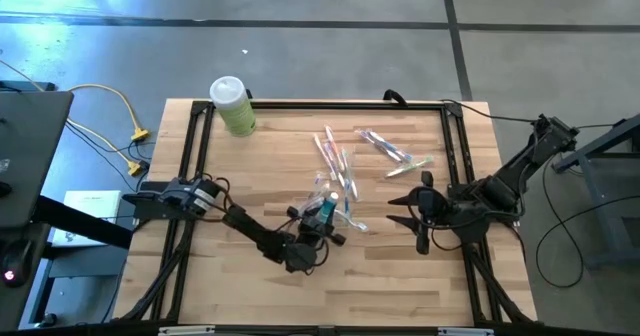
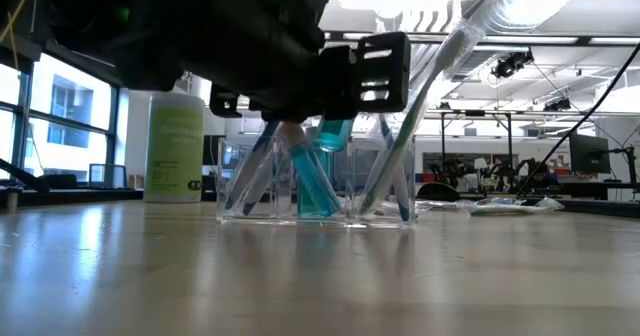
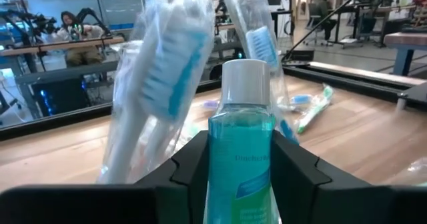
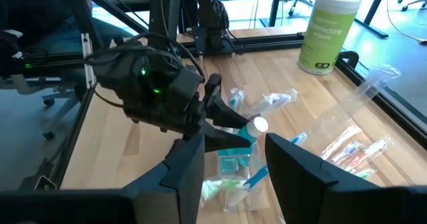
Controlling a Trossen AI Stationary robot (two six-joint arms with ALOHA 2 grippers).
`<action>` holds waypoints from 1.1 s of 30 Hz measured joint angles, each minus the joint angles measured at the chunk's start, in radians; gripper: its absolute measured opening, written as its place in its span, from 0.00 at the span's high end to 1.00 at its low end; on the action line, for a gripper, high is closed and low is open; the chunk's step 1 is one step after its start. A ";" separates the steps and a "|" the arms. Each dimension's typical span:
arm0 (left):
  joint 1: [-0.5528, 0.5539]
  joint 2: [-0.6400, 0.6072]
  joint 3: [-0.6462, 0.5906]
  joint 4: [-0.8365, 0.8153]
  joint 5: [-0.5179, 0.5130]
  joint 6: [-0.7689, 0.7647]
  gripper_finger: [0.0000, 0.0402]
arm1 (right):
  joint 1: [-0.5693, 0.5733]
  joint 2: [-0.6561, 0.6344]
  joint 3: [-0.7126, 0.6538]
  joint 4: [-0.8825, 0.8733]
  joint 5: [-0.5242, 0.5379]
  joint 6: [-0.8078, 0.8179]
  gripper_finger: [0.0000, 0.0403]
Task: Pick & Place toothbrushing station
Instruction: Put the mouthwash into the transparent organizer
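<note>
The left pincer (image 3: 240, 184) grips a small blue-green mouthwash bottle (image 3: 240, 151) with a white cap, its fingers (image 3: 190, 174) pressed to both sides of the bottle, which is held just above a clear plastic organiser (image 2: 315, 181) near the middle of the tabletop (image 1: 250, 286). Wrapped toothbrushes (image 3: 157, 97) stand in the organiser just beside the bottle, more wrapped toothbrushes (image 1: 395, 154) lie on the tabletop, and a green wipes canister (image 1: 233, 106) stands at the far edge. The right pincer (image 1: 412, 219) hovers near the organiser, its fingers apart and holding nothing.

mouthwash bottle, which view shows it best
The left wrist view: the mouthwash bottle fills the frame, white cap up, between the left end effector fingers. The low view shows it just above the clear holder; the right wrist and high views show it small, partly hidden.
</note>
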 joint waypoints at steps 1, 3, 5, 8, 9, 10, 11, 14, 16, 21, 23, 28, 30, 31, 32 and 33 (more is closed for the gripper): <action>0.000 0.000 0.000 -0.014 0.002 -0.006 0.69 | 0.003 0.000 0.000 0.000 0.000 0.000 0.63; 0.000 0.000 0.000 -0.027 0.005 -0.011 0.67 | 0.009 0.000 0.000 0.000 0.000 0.000 0.63; -0.004 0.000 0.000 -0.028 0.006 -0.014 0.65 | 0.015 0.000 0.000 0.000 -0.001 0.000 0.63; -0.010 0.000 0.000 -0.027 0.011 -0.014 0.60 | 0.022 0.000 0.000 0.000 -0.001 0.000 0.63; -0.011 0.000 0.000 -0.027 0.013 -0.014 0.58 | 0.022 0.000 0.000 0.000 -0.001 -0.001 0.63; -0.013 0.000 0.000 -0.027 0.016 -0.014 0.57 | 0.022 0.000 0.000 0.000 -0.001 -0.001 0.63; -0.014 0.000 0.000 -0.027 0.022 -0.014 0.55 | 0.022 0.000 0.000 0.000 -0.001 -0.001 0.63; -0.020 0.000 0.000 -0.027 0.043 -0.014 0.53 | 0.022 0.000 0.000 0.000 -0.001 -0.001 0.63; -0.023 0.000 0.000 -0.027 0.045 -0.014 0.53 | 0.022 0.000 0.000 0.000 -0.001 -0.001 0.63; -0.025 0.000 0.000 -0.027 0.046 -0.013 0.52 | 0.022 0.000 0.000 0.000 -0.001 -0.001 0.63; -0.024 0.000 0.000 -0.027 0.042 -0.010 0.52 | 0.022 0.000 0.000 0.000 -0.001 -0.001 0.63; -0.005 0.000 0.000 -0.027 0.054 -0.003 0.52 | 0.022 0.000 0.000 0.000 -0.001 -0.001 0.63; 0.006 0.000 0.000 -0.027 0.079 -0.003 0.52 | 0.022 0.000 0.000 0.000 -0.001 -0.001 0.63; 0.009 0.000 0.000 -0.027 0.087 -0.003 0.52 | 0.022 0.000 0.001 0.000 -0.001 -0.001 0.63; 0.013 0.000 0.000 -0.027 0.097 -0.003 0.52 | 0.022 0.000 0.001 0.000 -0.001 -0.001 0.63; 0.015 0.000 0.000 -0.026 0.103 -0.003 0.52 | 0.022 0.000 0.002 0.000 -0.002 -0.001 0.63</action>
